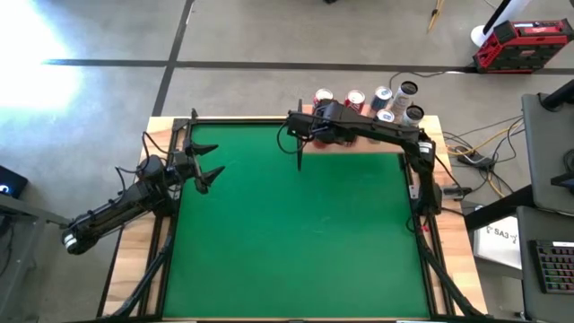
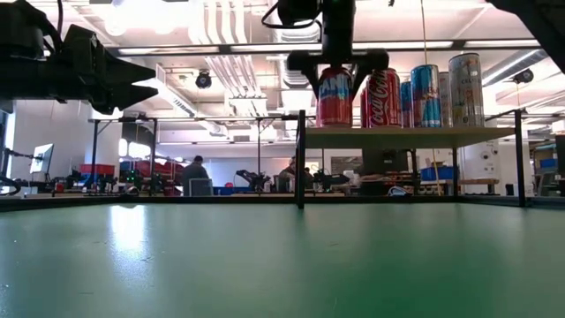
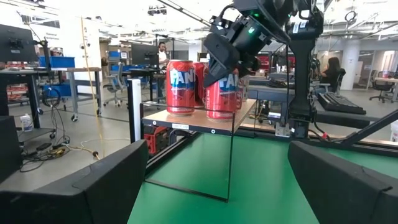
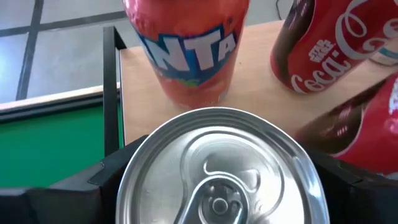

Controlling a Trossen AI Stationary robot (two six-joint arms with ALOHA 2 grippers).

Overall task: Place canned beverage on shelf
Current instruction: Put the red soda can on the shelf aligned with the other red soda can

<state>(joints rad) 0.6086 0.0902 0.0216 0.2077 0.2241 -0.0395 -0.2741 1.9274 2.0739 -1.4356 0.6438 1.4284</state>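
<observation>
Entry: placement, can at shelf.

Right end effector sits over the left end of the shelf, at the far edge of the surface. It comes down from above around the can; in the right wrist view the can's lid fills the space between my two fingers, one on each flank. Whether they press the can or have just let go, I cannot tell; they stand about a can's width apart.

Key relation: the can lies directly below the end effector, long axis upright, in line with my approach. In the left wrist view its base looks to meet the shelf board near the front edge, though I cannot confirm full contact. A second Fanta can stands just beside it, and a Coca-Cola can close by on the other side. Clearances are tight, so my judgement is that any retreat should go straight up along the can's axis, not sideways.

Left end effector waits spread and empty over the surface's left edge, well apart from the shelf. Right arm is the nearer.
</observation>
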